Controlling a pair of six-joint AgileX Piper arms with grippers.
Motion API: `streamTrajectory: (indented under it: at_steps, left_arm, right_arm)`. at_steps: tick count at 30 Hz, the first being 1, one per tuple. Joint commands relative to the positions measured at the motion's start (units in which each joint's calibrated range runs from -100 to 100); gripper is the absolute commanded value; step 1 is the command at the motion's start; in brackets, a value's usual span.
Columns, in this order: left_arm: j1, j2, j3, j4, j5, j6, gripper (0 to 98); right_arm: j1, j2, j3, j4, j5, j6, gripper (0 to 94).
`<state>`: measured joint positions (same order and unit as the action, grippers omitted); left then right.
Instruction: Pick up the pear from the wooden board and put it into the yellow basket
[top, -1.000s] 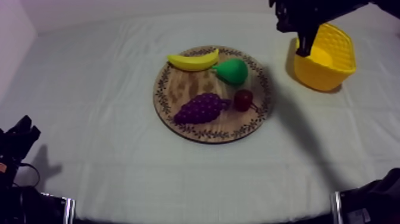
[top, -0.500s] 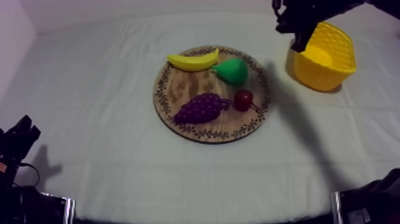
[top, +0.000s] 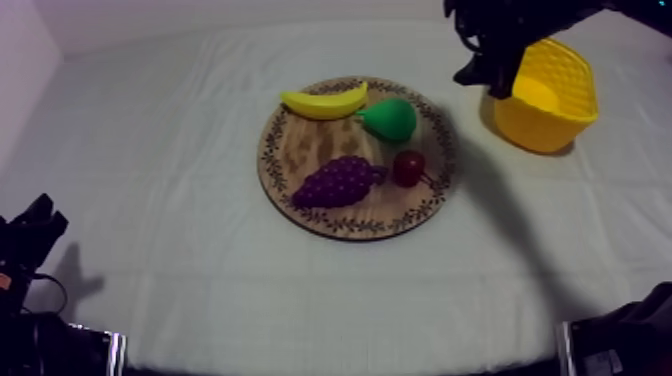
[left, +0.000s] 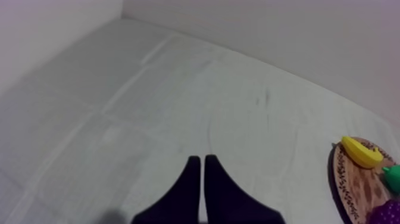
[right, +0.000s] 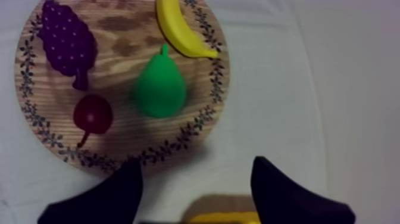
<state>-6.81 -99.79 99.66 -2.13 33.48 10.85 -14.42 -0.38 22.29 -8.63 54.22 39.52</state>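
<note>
The pear (right: 158, 89) looks light, hard and smooth, likely slippery; the right tool (right: 196, 170), spread apart and empty, should grip across its broad belly

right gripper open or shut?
Open: the right gripper has its fingers wide apart, nothing between them; the pear lies on the wooden board.

As I view it: green pear (top: 390, 119), yellow banana (top: 323, 101), purple grapes (top: 340, 181), small red fruit (top: 407, 168); brown board (top: 300, 145) with a dark leaf-patterned rim; yellow basket (top: 560, 115); grey-white cloth (top: 170, 130).
</note>
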Motion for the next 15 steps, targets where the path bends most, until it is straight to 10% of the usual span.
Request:
streamTrajectory:
  at_steps: [1, 15]
  left_arm:
    - [0.0, 0.0, 0.0, 0.01, 0.0, 0.0, 0.1]
    - [0.0, 0.0, 0.0, 0.01, 0.0, 0.0, 0.1]
  right_arm:
    - [-0.8, 1.3, 0.0, 0.5, -0.5, -0.8, 56.4]
    - [-5.7, 18.0, -4.6, 4.7, -6.8, -7.7, 55.5]
